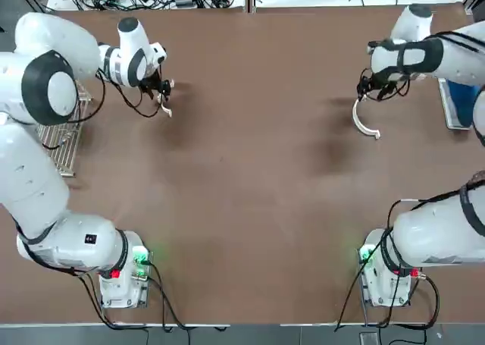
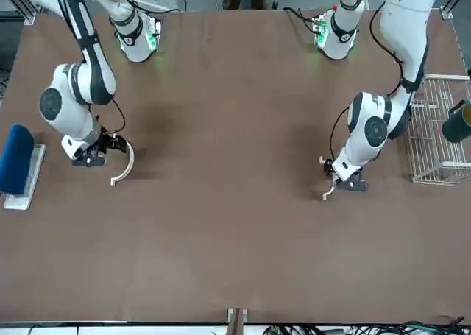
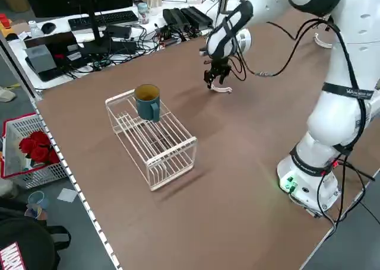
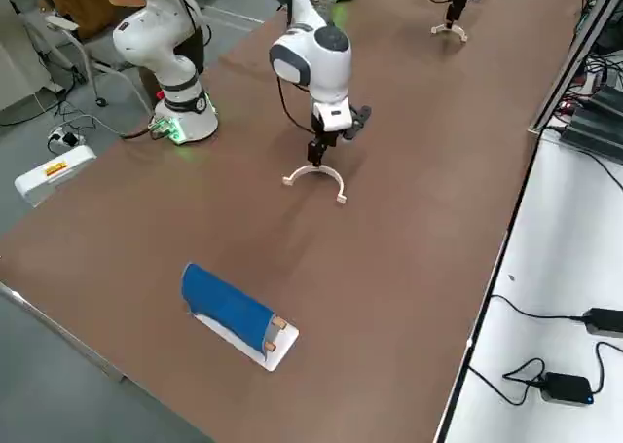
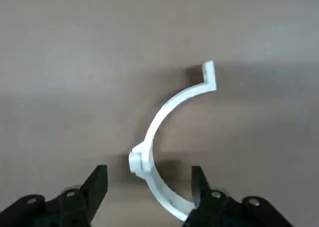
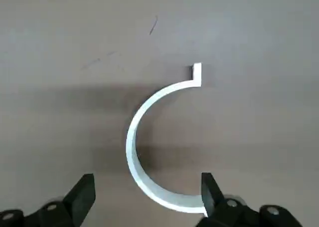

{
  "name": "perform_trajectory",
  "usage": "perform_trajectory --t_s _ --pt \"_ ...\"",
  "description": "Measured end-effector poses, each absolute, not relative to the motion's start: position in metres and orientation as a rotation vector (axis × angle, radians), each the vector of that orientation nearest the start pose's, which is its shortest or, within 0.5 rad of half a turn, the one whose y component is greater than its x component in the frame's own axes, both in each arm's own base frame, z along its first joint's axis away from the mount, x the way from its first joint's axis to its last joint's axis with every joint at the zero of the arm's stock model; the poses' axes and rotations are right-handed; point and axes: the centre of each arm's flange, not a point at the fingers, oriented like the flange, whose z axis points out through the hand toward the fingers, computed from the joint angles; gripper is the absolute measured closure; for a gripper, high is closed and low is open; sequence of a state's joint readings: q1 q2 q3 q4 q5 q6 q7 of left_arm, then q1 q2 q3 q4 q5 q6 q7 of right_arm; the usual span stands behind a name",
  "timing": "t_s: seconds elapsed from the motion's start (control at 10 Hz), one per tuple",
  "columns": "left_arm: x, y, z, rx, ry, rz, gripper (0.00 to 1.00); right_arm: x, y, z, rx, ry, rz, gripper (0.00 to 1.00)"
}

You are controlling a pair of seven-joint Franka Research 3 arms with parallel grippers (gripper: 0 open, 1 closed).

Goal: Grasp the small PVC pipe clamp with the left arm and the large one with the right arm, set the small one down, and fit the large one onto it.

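Note:
The small PVC pipe clamp [image 5: 158,131], a thin white C-shaped half-ring, lies on the brown table [image 1: 250,170] at the far left [image 1: 166,108]. My left gripper [image 5: 148,184] hovers just over it, open, its black fingers [image 5: 97,184] on either side of the clamp's near half without gripping it. The large one [image 6: 142,157], a wider white arc, lies at the far right [image 1: 364,122]. Above it my right gripper [image 6: 145,191] stands open, one finger [image 6: 82,193] outside the arc and the other by its near end. In the front view the large one [image 2: 126,166] and the small clamp [image 2: 327,191] both rest on the table.
A white wire rack [image 3: 155,140] with a teal mug [image 3: 147,100] on it stands at the table's left edge, outside the left arm. A blue roll on a white tray [image 4: 232,312] lies at the right edge. Cables and electronics crowd the bench behind the table's far edge.

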State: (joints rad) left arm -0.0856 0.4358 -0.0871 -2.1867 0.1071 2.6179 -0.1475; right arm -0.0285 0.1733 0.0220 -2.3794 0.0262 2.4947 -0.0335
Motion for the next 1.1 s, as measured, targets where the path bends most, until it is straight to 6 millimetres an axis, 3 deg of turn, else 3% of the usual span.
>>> perform_trajectory --t_s 0.3,0.5,0.6,0.8,0.9,1.1 --pt "0.547 -0.1 0.174 -3.122 0.176 0.014 0.43 0.497 0.003 0.185 -3.116 -0.014 0.074 0.16" --pt "0.552 -0.101 0.18 -3.123 0.18 -0.009 0.76 0.495 0.013 0.176 -3.101 -0.009 0.091 0.26" --pt "0.557 -0.098 0.186 -3.121 0.176 -0.032 0.79 0.495 0.016 0.176 -3.096 -0.006 0.092 0.32" --pt "0.569 -0.1 0.214 -3.117 0.178 -0.076 0.79 0.494 0.016 0.176 -3.095 -0.001 0.097 0.46" --pt "0.575 -0.112 0.235 -3.117 0.167 -0.066 0.79 0.494 0.015 0.175 -3.095 0.004 0.101 0.53" --pt "0.587 -0.168 0.283 -3.137 0.052 -0.043 0.79 0.493 0.013 0.175 -3.095 0.012 0.107 0.67"
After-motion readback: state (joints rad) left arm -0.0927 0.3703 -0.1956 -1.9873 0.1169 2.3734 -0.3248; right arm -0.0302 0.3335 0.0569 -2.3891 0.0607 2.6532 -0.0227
